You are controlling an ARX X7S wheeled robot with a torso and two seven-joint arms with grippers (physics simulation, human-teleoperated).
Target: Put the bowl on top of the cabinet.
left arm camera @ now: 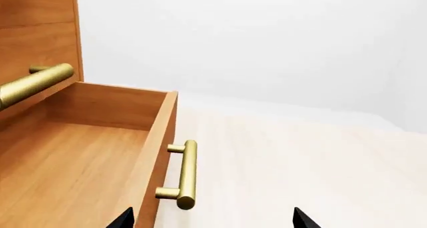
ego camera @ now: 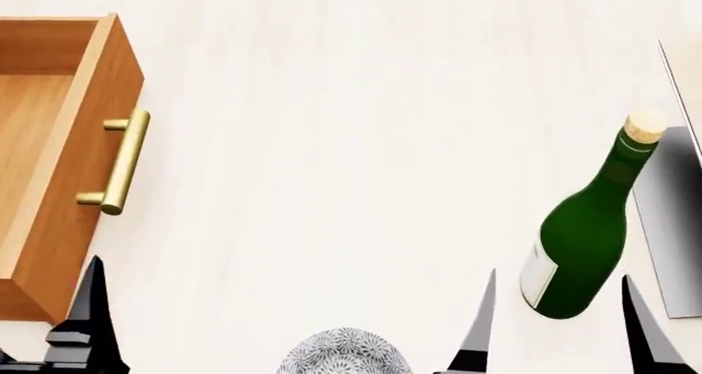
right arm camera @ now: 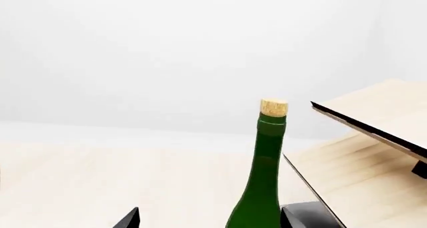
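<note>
The bowl, white-grey with a fine speckled pattern, shows only its top at the head view's near edge, between my two arms. The orange-brown cabinet stands at the left with one drawer pulled out and nothing in it. My left gripper is open beside the drawer's front, near its brass handle. In the head view only one of its fingers shows. My right gripper is open to the right of the bowl, and nothing is held in either gripper.
A green bottle with a cork stands upright just ahead of the right gripper, in line with the gap between its fingers. A pale slanted rack on a dark grey base stands right of the bottle. A second brass handle sits above the open drawer.
</note>
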